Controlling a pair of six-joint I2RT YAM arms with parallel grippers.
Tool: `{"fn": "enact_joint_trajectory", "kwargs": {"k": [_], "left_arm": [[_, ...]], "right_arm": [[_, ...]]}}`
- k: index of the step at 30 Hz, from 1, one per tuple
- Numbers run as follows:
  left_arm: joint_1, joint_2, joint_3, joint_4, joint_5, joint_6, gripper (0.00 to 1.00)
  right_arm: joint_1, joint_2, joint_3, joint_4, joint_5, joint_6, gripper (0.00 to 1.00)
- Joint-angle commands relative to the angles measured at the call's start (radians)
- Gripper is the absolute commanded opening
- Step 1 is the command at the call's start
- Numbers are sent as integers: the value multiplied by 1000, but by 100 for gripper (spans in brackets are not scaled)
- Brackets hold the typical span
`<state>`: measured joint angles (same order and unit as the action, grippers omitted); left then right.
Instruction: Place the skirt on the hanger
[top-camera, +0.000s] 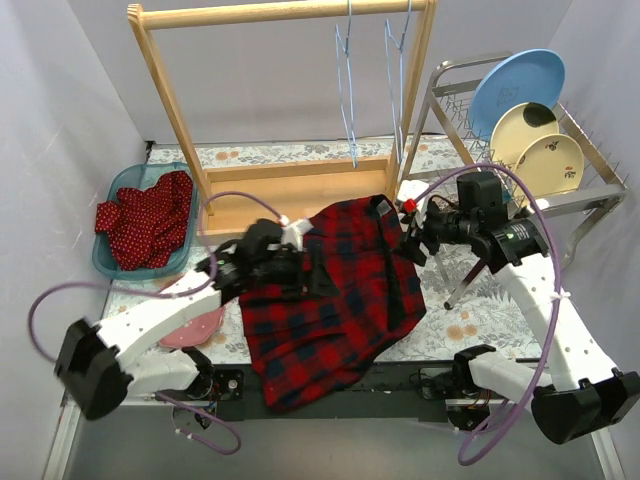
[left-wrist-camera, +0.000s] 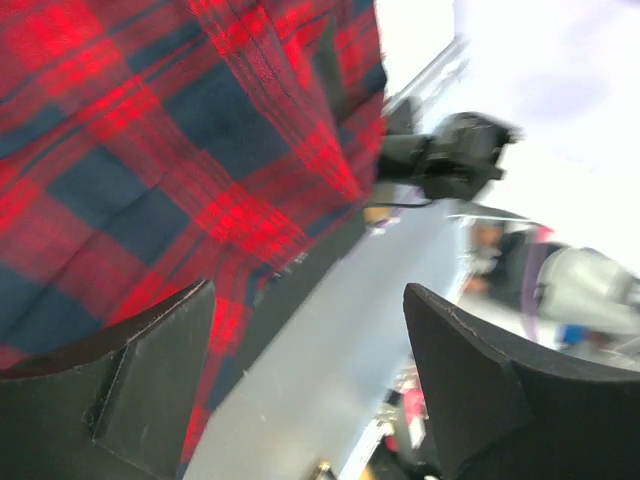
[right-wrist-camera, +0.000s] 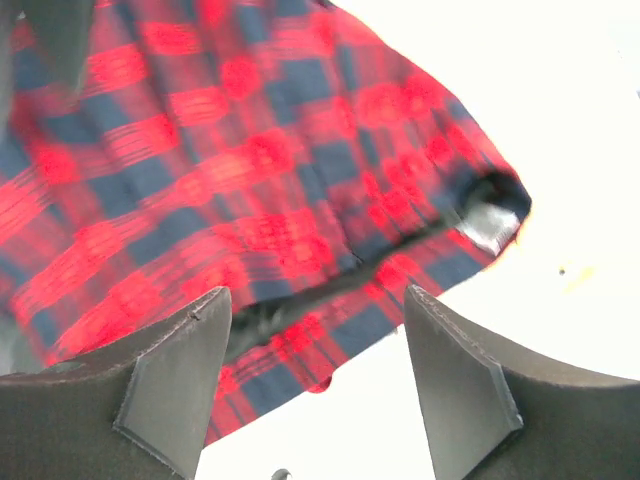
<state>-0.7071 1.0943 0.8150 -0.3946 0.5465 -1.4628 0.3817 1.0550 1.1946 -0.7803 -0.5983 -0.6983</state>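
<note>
Plaid skirt (top-camera: 330, 300) lies slack, left gripper (left-wrist-camera: 308, 300) and right gripper (right-wrist-camera: 316, 295) both gaping empty; I'd pinch its waistband (right-wrist-camera: 380, 257) evenly before lifting.

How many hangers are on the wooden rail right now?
2. One blue wire hanger hangs from the wooden rail right of its middle; the second hanger hangs close to the right post. The wire is thin, so another could be missed.

The skirt (top-camera: 330, 300), red-and-navy plaid, lies rumpled across the middle of the table (top-camera: 470, 325), its lower edge hanging over the near side. Two thin blue wire hangers (top-camera: 351, 110) hang from the wooden rail (top-camera: 280, 12) behind it, clear of the cloth.
</note>
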Motion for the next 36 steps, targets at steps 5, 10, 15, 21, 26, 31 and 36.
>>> {"fn": "enact_joint_trajectory", "kwargs": {"k": [5,10,15,21,26,31,36], "left_arm": [[-259,329,208,96,-401,-11,82],[-318,476,356,68,-499,53,84],[-318,593,446,53,-565,111,79],[-322,725,567,-50,-629,144,71],[-328,737,573,-110,-684,156,50],[-328,716,555,-176,-703,151,30],[-327,549,458,-205,-715,134,30]], "right_arm": [[-119,57,-136,236,106,207,74],[-119,115,-142,263,126,207,73],[-121,151,-136,283,120,210,73],[-119,175,-139,299,123,214,73],[-119,184,-153,311,124,218,73],[-121,189,-155,306,117,218,73],[-121,200,-159,299,123,211,74]]}}
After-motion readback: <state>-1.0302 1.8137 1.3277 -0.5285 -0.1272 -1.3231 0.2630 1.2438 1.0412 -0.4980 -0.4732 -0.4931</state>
